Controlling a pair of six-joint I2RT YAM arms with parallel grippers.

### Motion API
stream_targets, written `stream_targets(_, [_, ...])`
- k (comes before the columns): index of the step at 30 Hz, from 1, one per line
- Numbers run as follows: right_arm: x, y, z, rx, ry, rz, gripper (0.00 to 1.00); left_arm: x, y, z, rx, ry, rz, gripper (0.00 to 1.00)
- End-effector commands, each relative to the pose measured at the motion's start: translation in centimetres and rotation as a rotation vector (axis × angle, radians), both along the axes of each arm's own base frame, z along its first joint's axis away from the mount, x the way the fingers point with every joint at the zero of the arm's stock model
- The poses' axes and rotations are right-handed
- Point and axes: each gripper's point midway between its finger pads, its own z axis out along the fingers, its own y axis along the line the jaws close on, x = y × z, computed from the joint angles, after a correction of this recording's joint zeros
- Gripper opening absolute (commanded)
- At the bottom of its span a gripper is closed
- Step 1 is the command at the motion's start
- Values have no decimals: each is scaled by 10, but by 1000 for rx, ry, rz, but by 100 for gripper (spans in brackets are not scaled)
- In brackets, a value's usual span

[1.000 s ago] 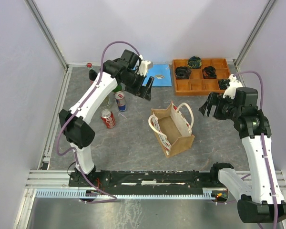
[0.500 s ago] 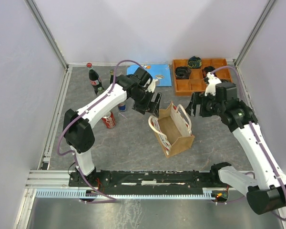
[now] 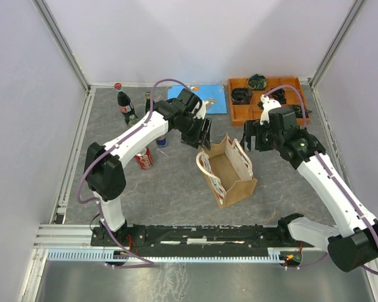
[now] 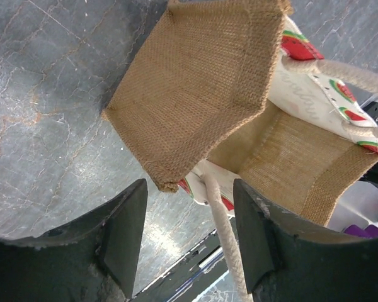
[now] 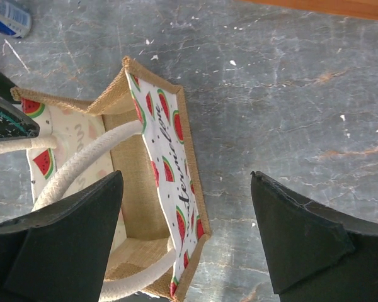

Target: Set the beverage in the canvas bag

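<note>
Your left gripper (image 3: pixel 201 136) hangs with its fingers spread and nothing between them, right above one upper corner of the canvas bag (image 3: pixel 229 171); the bag's open mouth lies just ahead of the fingertips. Your right gripper (image 3: pixel 251 136) is likewise spread and empty over the bag's watermelon-printed side, with a cream handle (image 5: pixel 88 160) below its left finger. The drinks are apart from both hands: the cola can (image 3: pixel 143 157) and cola bottle (image 3: pixel 121 100) sit well out to the left of your left gripper.

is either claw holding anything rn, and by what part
Nothing is held. The left claw and the right claw are both open and empty, one at each side of the canvas bag's far end.
</note>
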Motion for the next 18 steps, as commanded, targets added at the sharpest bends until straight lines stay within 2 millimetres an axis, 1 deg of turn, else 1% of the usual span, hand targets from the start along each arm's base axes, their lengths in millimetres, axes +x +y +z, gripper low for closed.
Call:
stream_targets(1, [4, -11, 19, -20, -94, -41, 90, -4, -8, -9, -29, 32, -8, 62])
stream_targets(2, [2, -12, 19, -22, -93, -46, 90, -6, -7, -11, -24, 37, -10, 62])
stream_targets(4, [0, -14, 18, -20, -92, -59, 90, -8, -6, -17, -14, 41, -14, 56])
stream_targets(7, [-3, -17, 18, -14, -95, -81, 90, -9, -5, -25, -7, 47, -18, 43])
stream_targets(9, [-4, -21, 21, -19, -105, -97, 90, -6, -8, -24, -9, 35, -31, 30])
stream_targets(12, [-7, -31, 29, -43, -128, -132, 91, 0, -11, -19, -2, -2, -85, 7])
stream_targets(13, [-9, -35, 33, -54, -140, -143, 92, 0, -9, -21, 20, 4, -115, 3])
stream_targets(18, [-18, -52, 49, -97, -179, -182, 94, 11, -7, -15, 88, -24, -234, 3])
